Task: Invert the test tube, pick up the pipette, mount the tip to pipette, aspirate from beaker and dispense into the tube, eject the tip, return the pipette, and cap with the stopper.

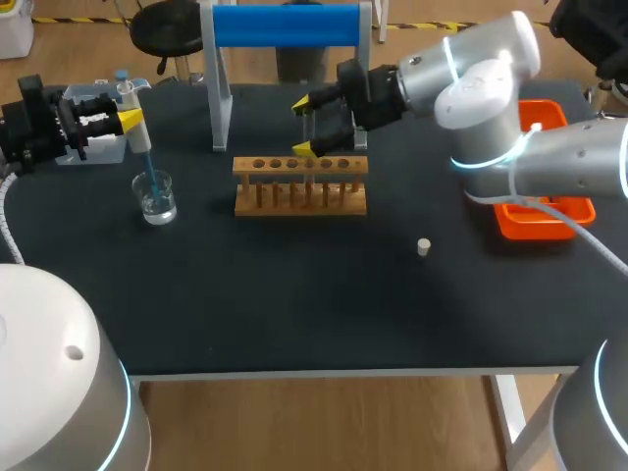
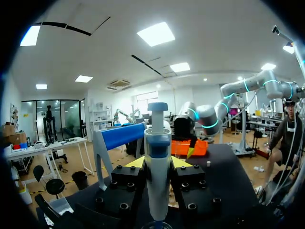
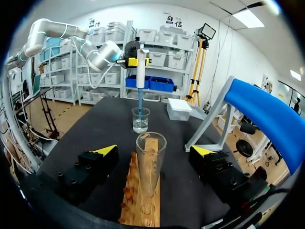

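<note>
My left gripper [image 1: 128, 121] is shut on the white pipette [image 2: 157, 167], held upright. Its blue tip [image 1: 149, 165] dips into the glass beaker [image 1: 156, 196], which holds clear liquid. In the right wrist view the pipette [image 3: 140, 71] stands over the beaker [image 3: 140, 120], beyond the rack. The clear test tube [image 3: 151, 162] stands mouth up in the wooden rack [image 1: 300, 184]. My right gripper [image 3: 153, 152] is open, one finger on each side of the tube, neither touching it. A small white stopper [image 1: 424, 246] lies on the mat to the right of the rack.
An orange tray [image 1: 545, 218] sits at the table's right edge under my right arm. A blue-topped white stand [image 1: 285, 26] rises behind the rack. A white box [image 3: 179, 108] rests at the back left, near the beaker.
</note>
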